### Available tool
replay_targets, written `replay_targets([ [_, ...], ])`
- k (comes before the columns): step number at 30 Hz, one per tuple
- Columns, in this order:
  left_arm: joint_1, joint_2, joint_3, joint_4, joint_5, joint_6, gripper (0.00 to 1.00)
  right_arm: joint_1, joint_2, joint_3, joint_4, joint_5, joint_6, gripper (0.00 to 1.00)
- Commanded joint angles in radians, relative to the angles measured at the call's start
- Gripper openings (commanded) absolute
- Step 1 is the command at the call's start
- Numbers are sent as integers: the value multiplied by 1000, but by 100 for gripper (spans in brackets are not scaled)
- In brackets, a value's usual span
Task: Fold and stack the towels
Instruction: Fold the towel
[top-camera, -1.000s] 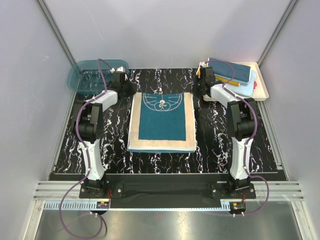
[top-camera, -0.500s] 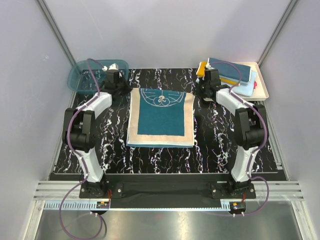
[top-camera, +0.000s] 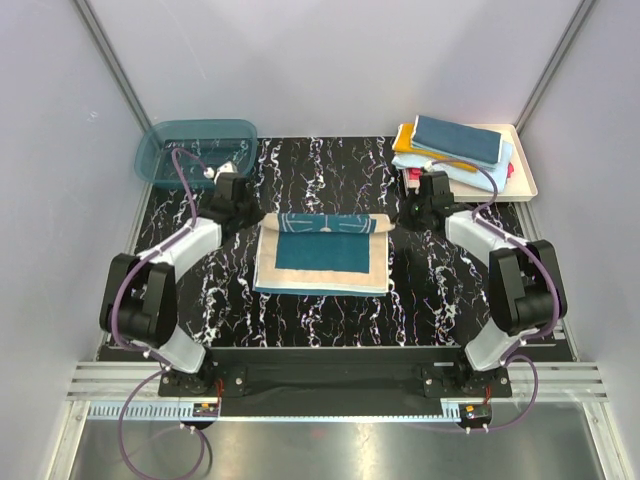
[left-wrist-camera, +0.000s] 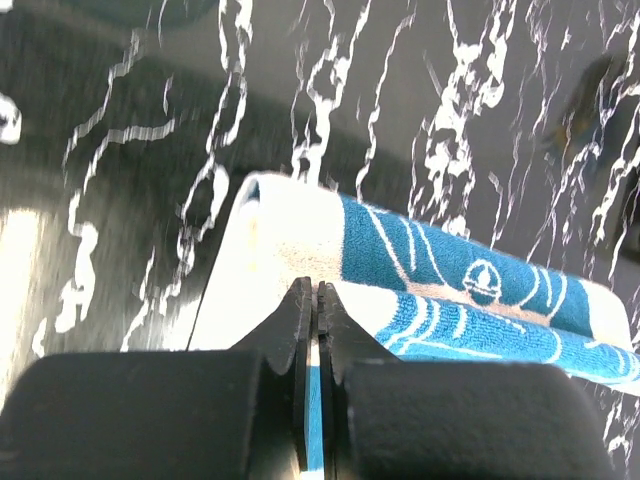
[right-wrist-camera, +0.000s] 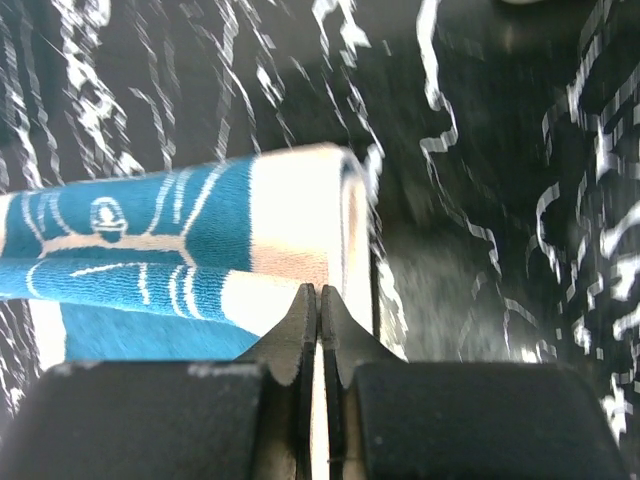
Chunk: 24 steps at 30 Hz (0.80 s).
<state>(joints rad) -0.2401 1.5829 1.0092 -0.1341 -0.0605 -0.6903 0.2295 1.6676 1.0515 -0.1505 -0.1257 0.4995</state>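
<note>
From above: the left arm (top-camera: 195, 243) and right arm (top-camera: 480, 232) have drawn back toward their bases within the last second, carrying the far edge of the dark teal square towel with a cream border (top-camera: 322, 258) along. The towel lay flat a second ago. Its far edge now curls over itself, about a third of the way toward the near edge, at the middle of the black, white-veined surface (top-camera: 430, 290). The fold looks under way but not finished. The stack of folded towels (top-camera: 455, 145) waits on the cream rectangular tray (top-camera: 525, 172) at the far right, well apart from the towel in hand.

Left wrist: the left fingers (left-wrist-camera: 292, 335) are pressed together on the towel's cream corner, and the lifted edge (left-wrist-camera: 450, 290) rolls away to the right.

Right wrist: the right fingers (right-wrist-camera: 297, 330) are likewise clamped on the opposite cream corner, the raised fold (right-wrist-camera: 150, 240) running off to the left. With both corners held level, the edge should come down square on the near border.
</note>
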Motion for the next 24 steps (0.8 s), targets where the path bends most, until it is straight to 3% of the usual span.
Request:
replay_targets([
  [1,-2,-76,-66,13,-93,-34,0,13,-84,-57,31,4,22,0],
  [24,-11,-319,-254,-53,-56,-34,0,59,-308,-220,-37,-8,24,0],
])
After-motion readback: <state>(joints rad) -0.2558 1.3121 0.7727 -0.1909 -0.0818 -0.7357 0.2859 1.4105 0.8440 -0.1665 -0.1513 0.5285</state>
